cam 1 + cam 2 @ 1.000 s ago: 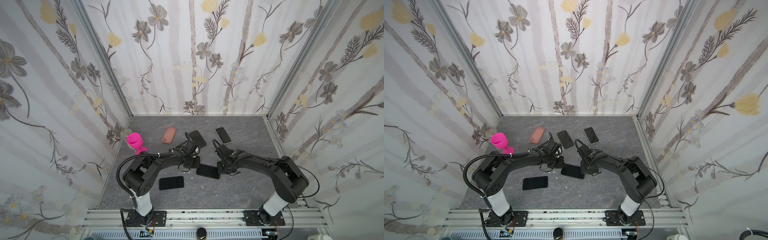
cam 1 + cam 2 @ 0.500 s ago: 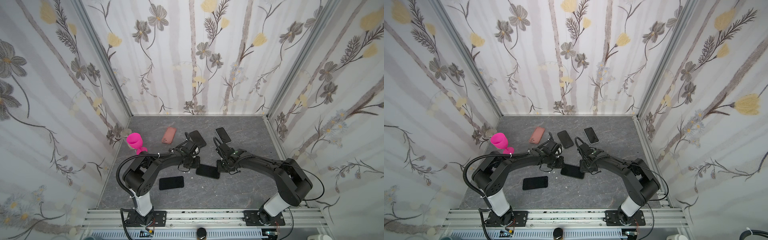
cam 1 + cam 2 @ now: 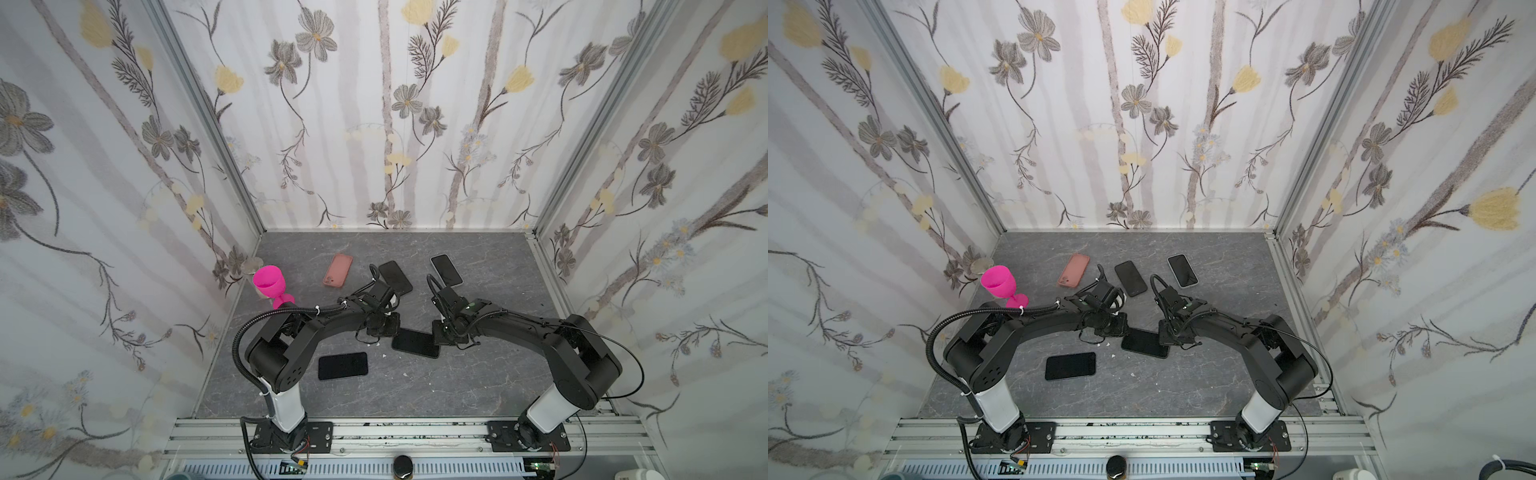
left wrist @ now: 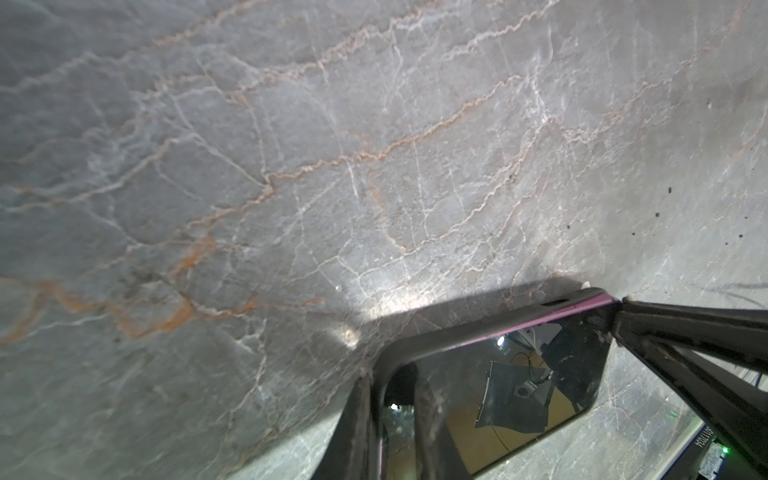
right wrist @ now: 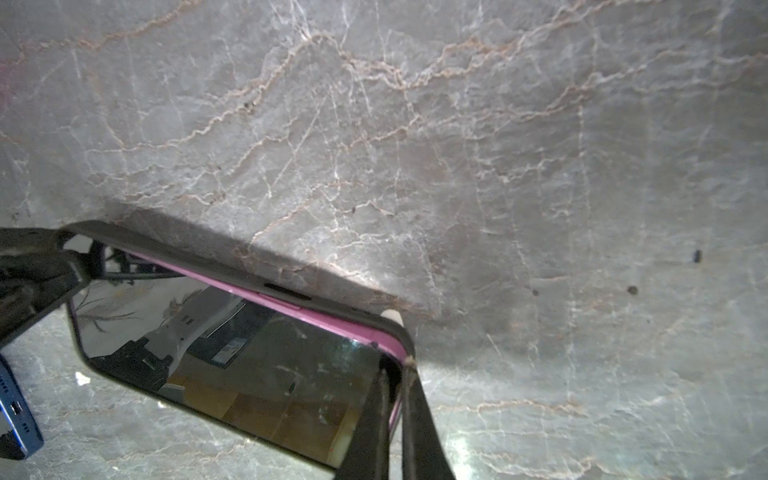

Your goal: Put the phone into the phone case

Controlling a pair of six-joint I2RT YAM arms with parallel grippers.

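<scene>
Black matte case — glossy, pink-edged rectangular phone

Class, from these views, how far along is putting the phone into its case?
Done: the pink-edged, glass-fronted phone lies inside the black phone case. In hand: the left gripper pinches the case's end while the shut right gripper sits at the other end's corner. Remaining: a pink strip shows along the case rim, so that side looks unseated; press it in, then release.
</scene>
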